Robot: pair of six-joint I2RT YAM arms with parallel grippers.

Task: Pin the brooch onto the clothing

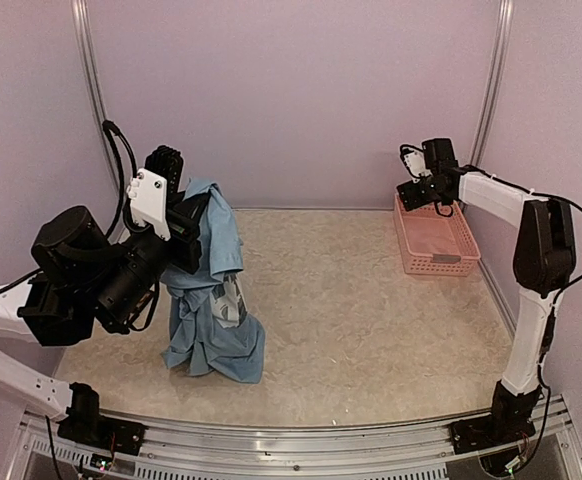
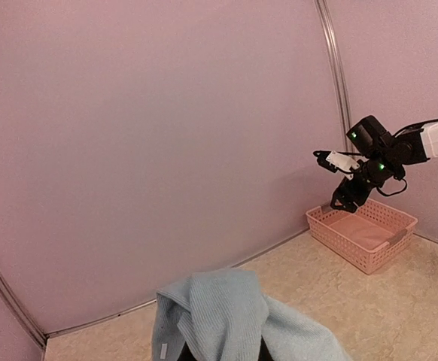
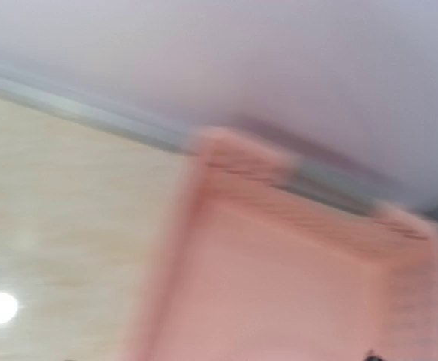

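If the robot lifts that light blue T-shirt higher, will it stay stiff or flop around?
Probably floppy: the light blue T-shirt hangs in soft folds from the left fingers, and its bottom crumples on the beige table. It likely feels light, being thin cloth, and would sway if pushed.

A pink slotted basket (image 1: 436, 264) sits at the beige table's (image 1: 371, 330) far right, near the wall.

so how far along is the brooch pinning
Done: the left end effector grips the T-shirt, lifted and draping onto the table. In hand: the right end effector hovers above the pink basket. Left: no brooch shows in any view, so fetching and pinning it remain.
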